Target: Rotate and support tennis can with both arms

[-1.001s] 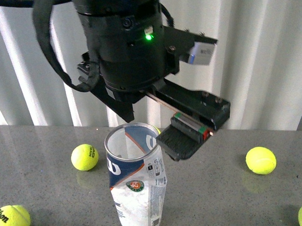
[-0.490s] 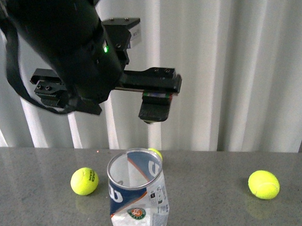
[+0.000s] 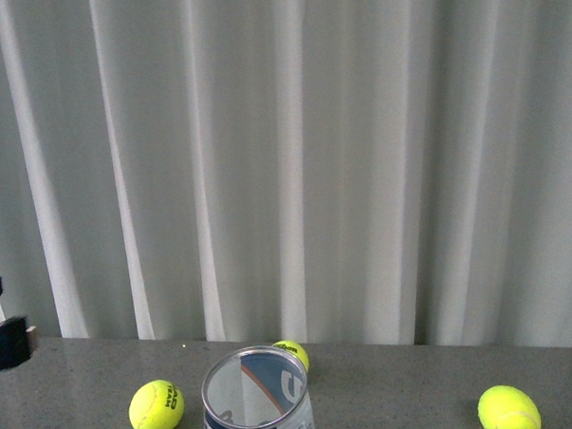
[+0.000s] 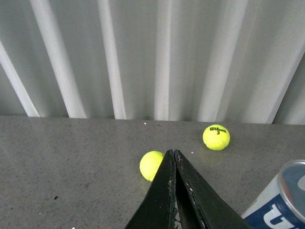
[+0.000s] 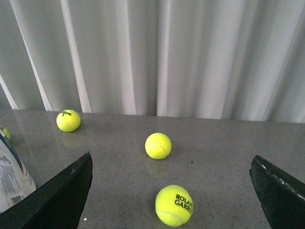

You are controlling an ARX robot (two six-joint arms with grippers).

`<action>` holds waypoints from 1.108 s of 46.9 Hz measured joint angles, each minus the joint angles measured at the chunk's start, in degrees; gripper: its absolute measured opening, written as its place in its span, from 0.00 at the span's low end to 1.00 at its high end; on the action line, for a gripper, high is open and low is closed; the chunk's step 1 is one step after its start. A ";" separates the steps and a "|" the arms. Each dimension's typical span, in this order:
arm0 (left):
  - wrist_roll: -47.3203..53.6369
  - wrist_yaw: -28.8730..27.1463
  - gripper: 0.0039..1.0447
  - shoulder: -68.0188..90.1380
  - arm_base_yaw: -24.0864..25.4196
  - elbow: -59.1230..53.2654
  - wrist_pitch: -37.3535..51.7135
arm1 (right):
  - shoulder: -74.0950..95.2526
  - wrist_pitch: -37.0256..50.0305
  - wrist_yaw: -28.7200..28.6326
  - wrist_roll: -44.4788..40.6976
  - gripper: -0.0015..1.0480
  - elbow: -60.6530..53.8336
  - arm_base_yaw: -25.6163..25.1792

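Curtain (image 3: 360,164): white, with long folds, hanging behind the far edge of the table in all three views.
Table (image 3: 398,390): grey and speckled; only its far part shows in the front view, the near part cut off.
Tennis can (image 3: 257,406): standing upright on the table, well away from the far edge, open mouth with a metal rim showing; lower part cut off in the front view. Only a corner of it in the left wrist view (image 4: 281,200), only a strip of white label in the right wrist view (image 5: 12,176).
Dark part (image 3: 5,336): at the left side of the front view, mostly cut off, hard to tell what.
Left gripper (image 4: 175,160): two black fingers pressed together at the tips, nothing between them, apart from the can.
Right gripper (image 5: 171,186): fingers spread wide, only the tips in view, nothing held.
Balls, front view: three. One beside the can (image 3: 156,408), one half hidden behind the can (image 3: 292,352), one toward the right edge (image 3: 508,409).
Balls, left wrist view: two (image 4: 151,164) (image 4: 216,137).
Balls, right wrist view: three (image 5: 68,120) (image 5: 157,145) (image 5: 174,205), plus a sliver of yellow by the can, too small to tell.
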 joint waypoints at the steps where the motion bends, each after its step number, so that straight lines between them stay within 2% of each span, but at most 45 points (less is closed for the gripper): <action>1: 0.09 0.48 0.03 -1.18 0.61 -1.20 0.17 | 0.00 0.00 0.00 0.00 0.93 0.00 0.00; 11: 0.13 4.57 0.03 -10.21 5.44 -9.38 -0.28 | 0.00 0.00 -0.04 0.00 0.93 0.00 0.00; 27: 0.13 8.17 0.03 -20.96 9.18 -15.34 -5.20 | 0.00 0.00 -0.04 0.00 0.93 0.00 0.00; 30: 0.15 12.57 0.03 -23.87 12.59 -16.39 -7.10 | 0.00 0.00 -0.02 0.00 0.93 0.00 0.00; 33: 0.15 12.96 0.03 -26.60 13.75 -17.14 -8.94 | 0.00 0.00 -0.02 0.00 0.93 0.00 0.00; 37: 0.15 12.96 0.03 -29.90 14.05 -18.08 -11.28 | 0.00 0.00 -0.04 0.00 0.93 0.00 0.00; 42: 0.17 13.07 0.03 -30.64 14.10 -19.47 -9.49 | 0.00 0.00 -0.04 0.00 0.93 0.00 0.00; 52: 0.17 13.18 0.03 -39.60 14.10 -19.52 -17.73 | 0.00 0.00 -0.04 0.00 0.93 0.00 0.00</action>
